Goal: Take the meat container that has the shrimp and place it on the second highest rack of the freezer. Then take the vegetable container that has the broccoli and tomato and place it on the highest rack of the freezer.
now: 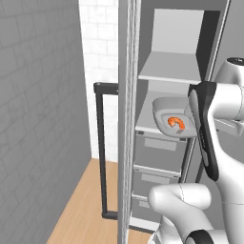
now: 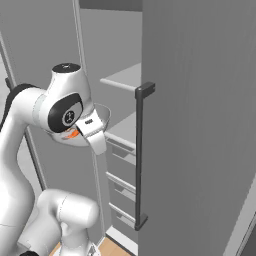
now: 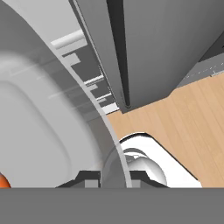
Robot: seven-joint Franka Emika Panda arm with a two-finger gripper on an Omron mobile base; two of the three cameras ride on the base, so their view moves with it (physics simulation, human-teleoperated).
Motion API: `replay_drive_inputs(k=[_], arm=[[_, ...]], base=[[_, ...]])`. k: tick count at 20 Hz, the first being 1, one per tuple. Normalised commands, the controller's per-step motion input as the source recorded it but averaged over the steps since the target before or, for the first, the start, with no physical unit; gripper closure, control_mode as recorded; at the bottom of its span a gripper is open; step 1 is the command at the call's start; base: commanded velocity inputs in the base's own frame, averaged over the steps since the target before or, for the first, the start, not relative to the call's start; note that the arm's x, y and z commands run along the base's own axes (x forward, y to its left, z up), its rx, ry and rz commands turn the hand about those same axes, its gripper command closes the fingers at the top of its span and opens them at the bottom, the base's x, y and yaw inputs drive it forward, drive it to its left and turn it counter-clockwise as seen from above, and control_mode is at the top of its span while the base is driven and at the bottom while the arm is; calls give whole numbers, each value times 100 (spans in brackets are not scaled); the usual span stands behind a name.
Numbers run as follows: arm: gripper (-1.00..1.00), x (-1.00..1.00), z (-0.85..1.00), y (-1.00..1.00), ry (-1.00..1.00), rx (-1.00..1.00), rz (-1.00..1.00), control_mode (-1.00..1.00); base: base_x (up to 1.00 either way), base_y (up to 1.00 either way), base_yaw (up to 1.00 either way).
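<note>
One meat container (image 1: 172, 114), tilted, lengthwise shelfward

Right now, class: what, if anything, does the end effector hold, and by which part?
The end effector is shut on the meat container, pinching its rim.

We see the freezer (image 1: 164, 28) standing open, its pale shelf boards stacked above grey drawer fronts (image 1: 157, 143). The highest rack (image 1: 169, 69) lies bare. Just below it, the second highest rack (image 1: 145, 121) has the meat container (image 1: 167, 108) over its front edge, tilted, the orange shrimp (image 1: 175, 123) inside; we cannot tell whether the tray touches the board. Beneath everything runs the wooden floor (image 1: 81, 209)
</note>
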Motion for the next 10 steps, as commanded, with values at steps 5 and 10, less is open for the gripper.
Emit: replay_drive_inputs(k=[5, 10], arm=[[100, 0, 0, 0, 0, 0, 0, 100], [100, 0, 0, 0, 0, 0, 0, 100]], base=[[26, 0, 0], [0, 0, 0]])
